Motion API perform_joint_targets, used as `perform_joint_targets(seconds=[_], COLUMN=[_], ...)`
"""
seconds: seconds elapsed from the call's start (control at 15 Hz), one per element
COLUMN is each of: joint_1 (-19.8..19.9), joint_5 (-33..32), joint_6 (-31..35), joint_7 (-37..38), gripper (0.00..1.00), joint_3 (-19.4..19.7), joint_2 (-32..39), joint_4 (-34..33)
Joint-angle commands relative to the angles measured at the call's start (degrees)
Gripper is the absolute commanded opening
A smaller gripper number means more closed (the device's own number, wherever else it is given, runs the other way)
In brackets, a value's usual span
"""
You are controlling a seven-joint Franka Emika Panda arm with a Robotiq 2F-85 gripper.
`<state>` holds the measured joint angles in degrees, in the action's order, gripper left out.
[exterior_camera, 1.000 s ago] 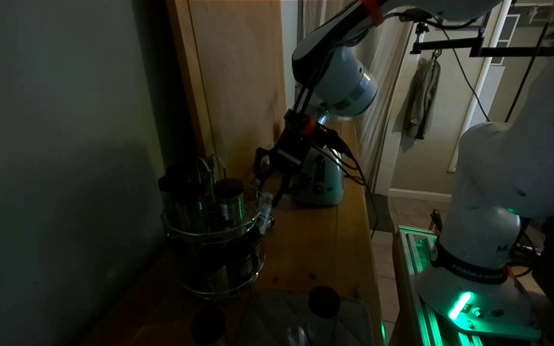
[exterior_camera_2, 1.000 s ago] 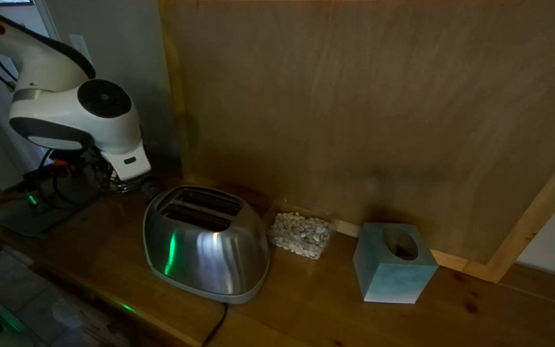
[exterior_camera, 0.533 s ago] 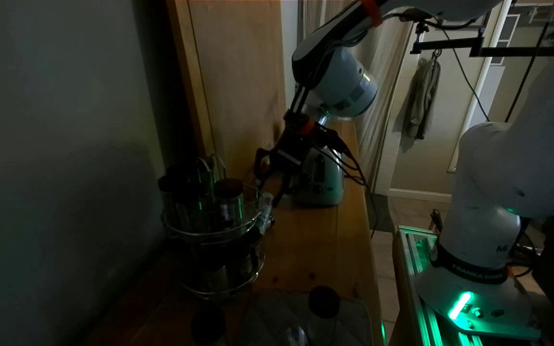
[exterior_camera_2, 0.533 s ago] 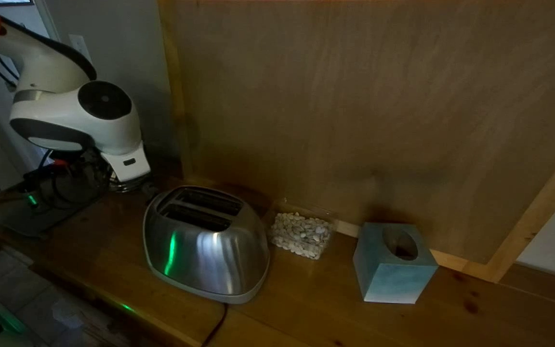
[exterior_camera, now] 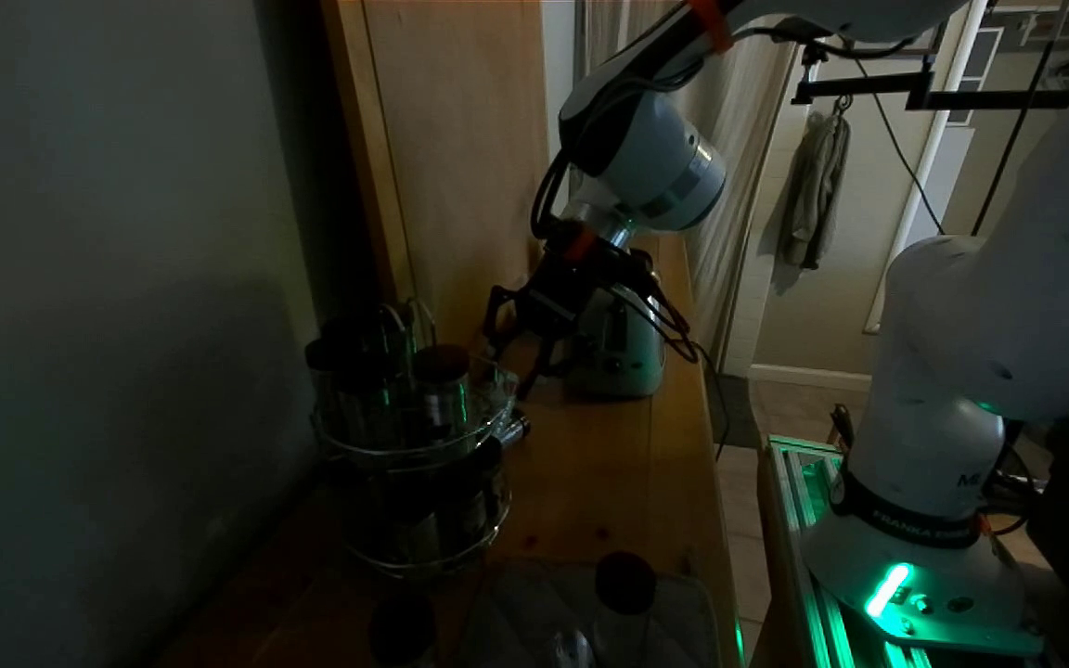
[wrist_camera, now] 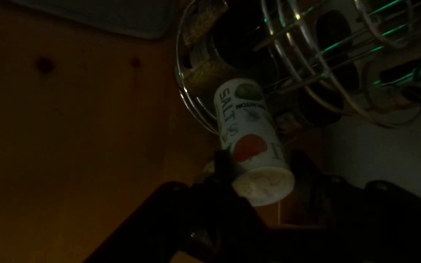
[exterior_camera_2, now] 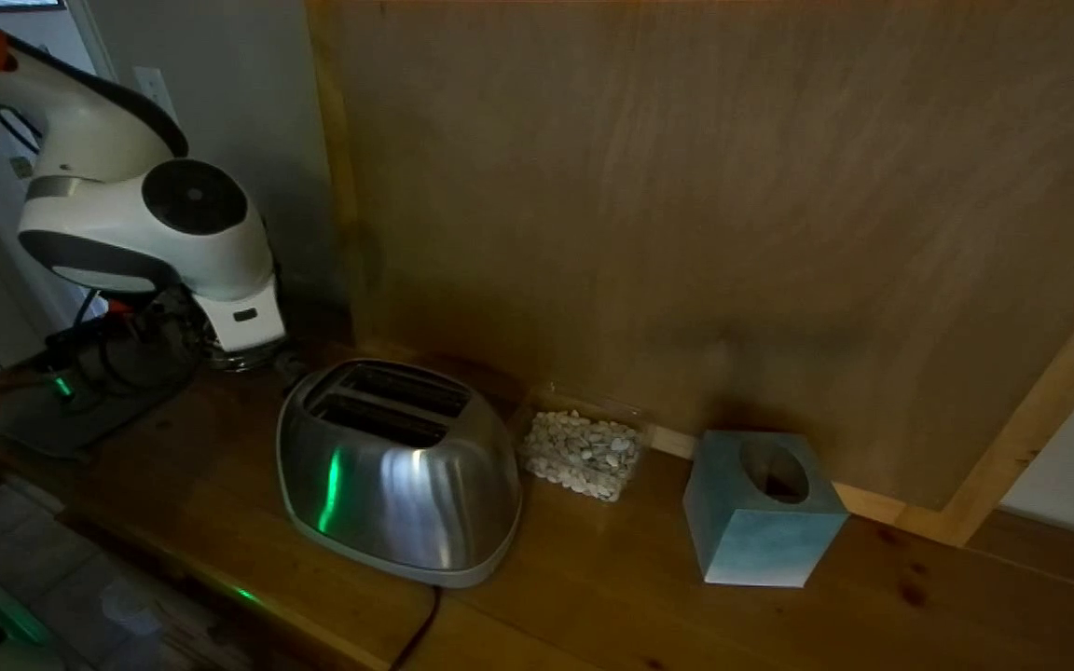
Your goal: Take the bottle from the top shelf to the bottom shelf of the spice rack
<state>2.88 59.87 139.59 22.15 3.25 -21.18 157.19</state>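
The gripper [wrist_camera: 261, 159] has its jaws part-way apart and clamped on the Morton salt shaker [wrist_camera: 249, 120], near the perforated end, which faces the wrist view. The shaker is tilted, its printed body slanting away from the jaws toward the spice rack [exterior_camera: 409, 452]. In the wrist view its far end overlaps the rim of the rack's lower tier [wrist_camera: 184, 91]; whether it touches that wire cannot be told. The rack's upper tier [wrist_camera: 327, 69] shows just beside it. Dark-lidded spice jars [exterior_camera: 442, 399] stand upright in the upper tier; a grain-filled jar [wrist_camera: 203, 27] sits in the lower one, among lids too dim to sort out.

The rack stands on a wooden counter [exterior_camera: 590, 473], near a grey wall [exterior_camera: 126, 278]. A quilted mat [exterior_camera: 511, 608] lies near the rack, with a dark-capped bottle [exterior_camera: 625, 584] by it. On the rack's opposite side, a metal toaster [exterior_camera_2: 397, 485] appears in both exterior views. Farther from the rack come a clear box of pale pebbles [exterior_camera_2: 584, 452] and, farthest, a blue-green tissue box [exterior_camera_2: 765, 513]. A wooden panel [exterior_camera_2: 686, 233] rises beyond the rack, along the counter's back. The robot base [exterior_camera: 915, 575] is well apart from the rack.
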Motion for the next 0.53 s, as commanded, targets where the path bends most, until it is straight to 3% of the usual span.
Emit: perform_joint_targets(seconds=[0.0,0.47], joint_1=[0.6,0.0], joint_5=[2.2,1.7], joint_6=[3.3,5.2], joint_7=[1.6,2.9], gripper=[0.21,0.21], joint_3=[-2.2,-3.7], joint_2=[0.9,1.9], joint_4=[-0.3,-0.5])
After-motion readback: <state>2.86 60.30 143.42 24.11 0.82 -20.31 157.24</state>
